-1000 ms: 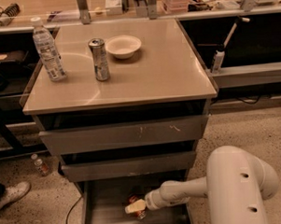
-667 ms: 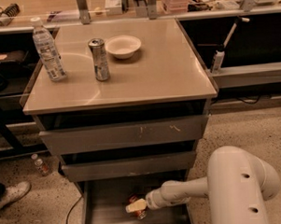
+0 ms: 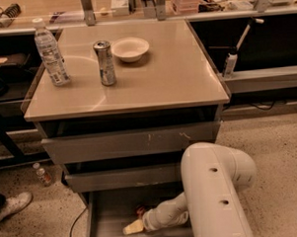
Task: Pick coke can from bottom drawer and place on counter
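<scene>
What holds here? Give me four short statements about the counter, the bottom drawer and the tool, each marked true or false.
1. The tool is down inside the open bottom drawer. True.
2. The bowl sits on the floor. False: it stands on the counter.
3. A silver can stands upright on the counter. True.
4. The water bottle lies on its side. False: it stands upright on the counter.
</scene>
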Tool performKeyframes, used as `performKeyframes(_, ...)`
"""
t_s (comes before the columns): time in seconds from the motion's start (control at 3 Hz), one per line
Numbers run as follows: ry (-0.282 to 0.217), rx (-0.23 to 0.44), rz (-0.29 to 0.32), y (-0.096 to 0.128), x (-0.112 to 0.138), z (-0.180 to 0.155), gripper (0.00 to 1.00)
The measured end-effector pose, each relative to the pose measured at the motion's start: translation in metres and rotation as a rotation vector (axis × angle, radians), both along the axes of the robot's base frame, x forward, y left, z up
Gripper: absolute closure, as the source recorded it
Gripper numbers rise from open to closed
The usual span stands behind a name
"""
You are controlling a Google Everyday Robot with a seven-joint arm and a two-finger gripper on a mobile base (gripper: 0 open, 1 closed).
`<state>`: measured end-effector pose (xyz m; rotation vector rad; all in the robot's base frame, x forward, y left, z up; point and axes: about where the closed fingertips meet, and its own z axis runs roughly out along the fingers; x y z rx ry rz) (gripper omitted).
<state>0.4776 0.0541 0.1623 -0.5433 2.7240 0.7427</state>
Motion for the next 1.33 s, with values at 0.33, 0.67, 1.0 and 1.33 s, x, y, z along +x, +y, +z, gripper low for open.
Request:
performKeyframes(0.33, -0.007, 0.003, 0.01, 0.002, 0.001, -0.002, 0.0)
performKeyframes(0.67, -0.007, 0.001, -0.01, 0.004, 0.006, -0.009, 0.0)
performKeyframes(1.0, 0.008, 0.018, -0.03, 0.01, 0.008, -0.021, 0.0)
performKeyframes(1.33, 0.005, 0.017, -0.039, 0.014, 0.015, -0.035, 0.0)
